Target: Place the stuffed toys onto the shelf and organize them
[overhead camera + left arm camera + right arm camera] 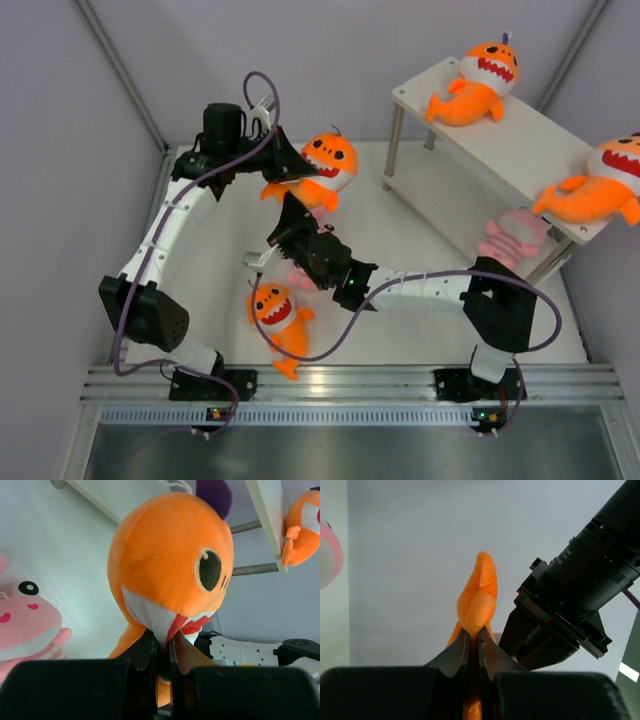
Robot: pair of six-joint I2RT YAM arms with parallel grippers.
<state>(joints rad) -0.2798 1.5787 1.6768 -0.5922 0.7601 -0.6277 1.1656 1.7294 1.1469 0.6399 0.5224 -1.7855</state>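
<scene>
Both grippers on one orange shark (330, 160)

The shark was held mid-scene, at 12 o'clock from the arm bases. The left gripper (163, 647) was clamped on its mouth and the right gripper (474, 632) pinched tight on its fin. The shelf (520, 150) stood at 2 o'clock, with two more sharks (475, 90) (600, 185) on its top board.

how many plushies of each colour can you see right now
orange shark plush: 4
pink plush: 3
total: 7 toys in view
</scene>
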